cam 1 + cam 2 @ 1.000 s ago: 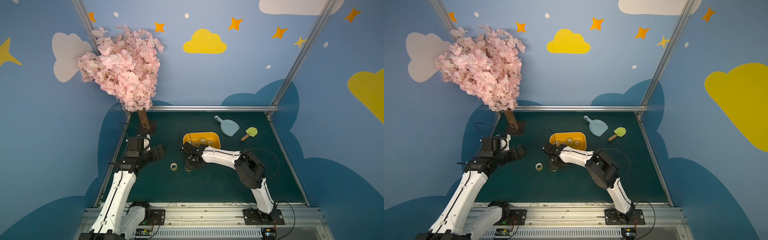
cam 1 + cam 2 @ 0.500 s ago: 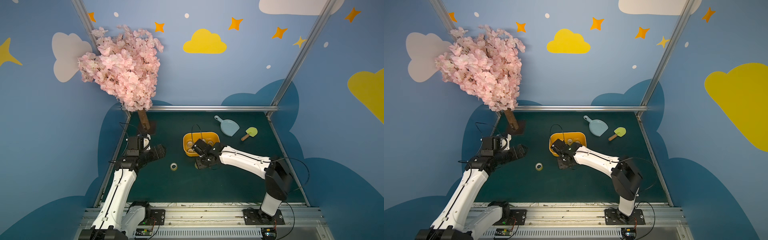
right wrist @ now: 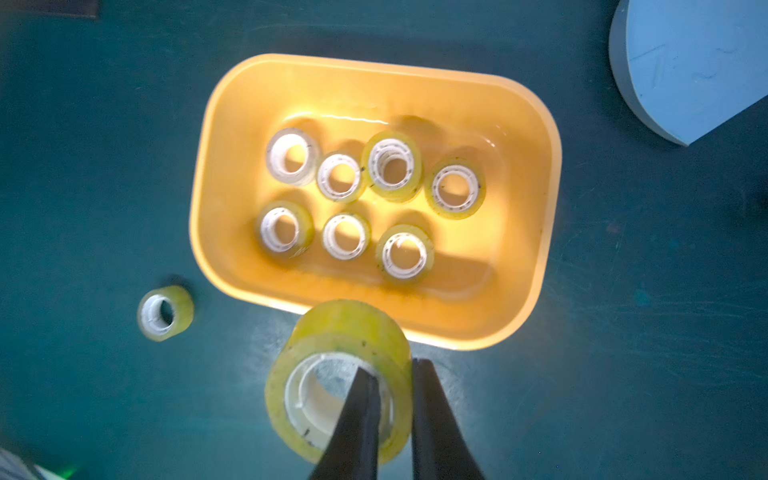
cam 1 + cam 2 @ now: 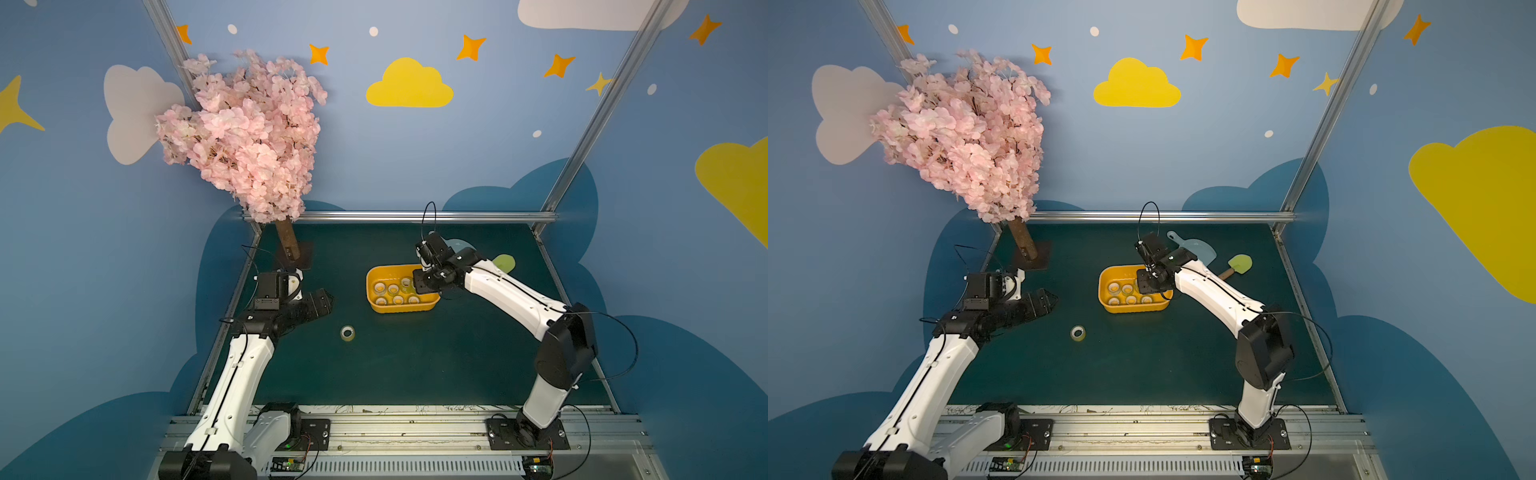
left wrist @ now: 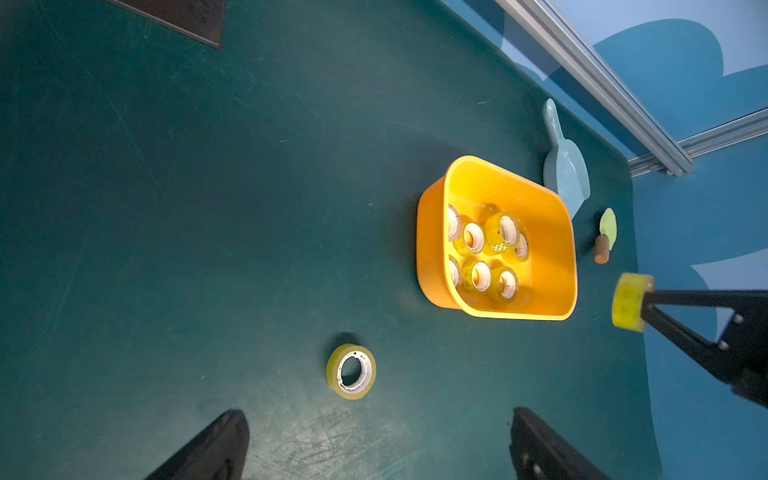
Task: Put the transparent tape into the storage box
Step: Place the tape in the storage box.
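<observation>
Now we find right end effector (image 3: 390, 374), clamped on yellowish transparent tape roll (image 3: 345, 328), carried across to orange-yellow plastic storage box (image 3: 374, 64); drop next; left end effector (image 5: 378, 419) open.

Bright overhead light; glare inside storage box (image 3: 374, 89); wrist views soft.

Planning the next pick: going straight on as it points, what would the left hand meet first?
Most likely the loose tape roll on the mat, just ahead of the open left hand and roughly centred on it. Depth is unclear; it might touch mat first.
</observation>
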